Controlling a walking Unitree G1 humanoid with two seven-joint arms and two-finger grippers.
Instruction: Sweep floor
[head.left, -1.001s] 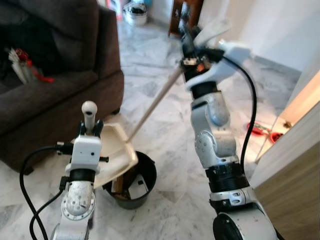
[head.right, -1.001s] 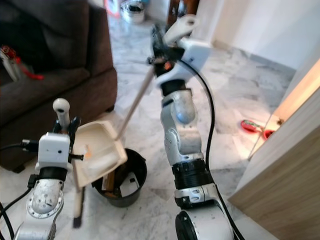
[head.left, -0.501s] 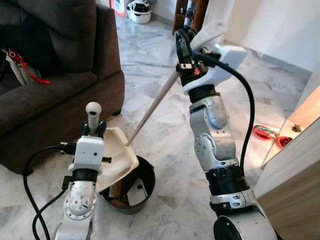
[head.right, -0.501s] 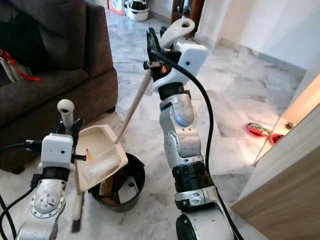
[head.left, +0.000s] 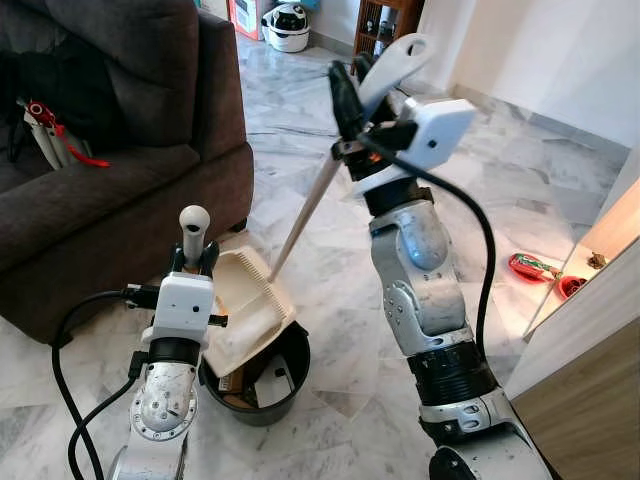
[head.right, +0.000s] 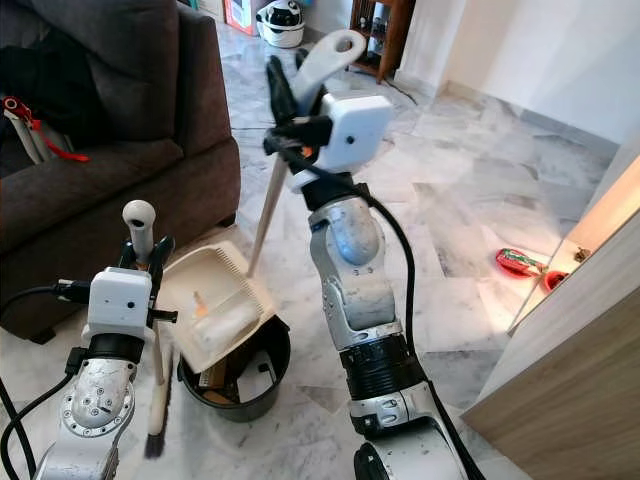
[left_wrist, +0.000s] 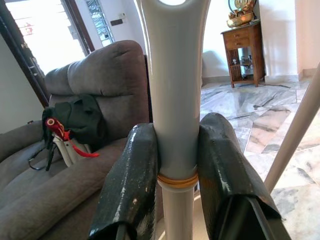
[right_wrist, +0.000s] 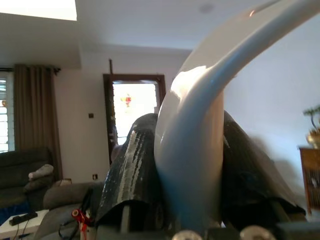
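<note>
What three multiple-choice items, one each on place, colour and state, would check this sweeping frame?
1. Where is the dustpan?
A. Tilted over the bin
B. Flat on the sofa
C. Beside the wooden cabinet

2. What colour is the bin?
A. White
B. Red
C. Black

3. What is the left gripper doing?
A. Hanging open
B. Shut on the broom handle
C. Shut on a cloth

Answers: 1 A, the cream pan leans above the bin's rim; 2 C, its wall is black; 3 B, both fingers press the pale broom handle in the left wrist view.
</note>
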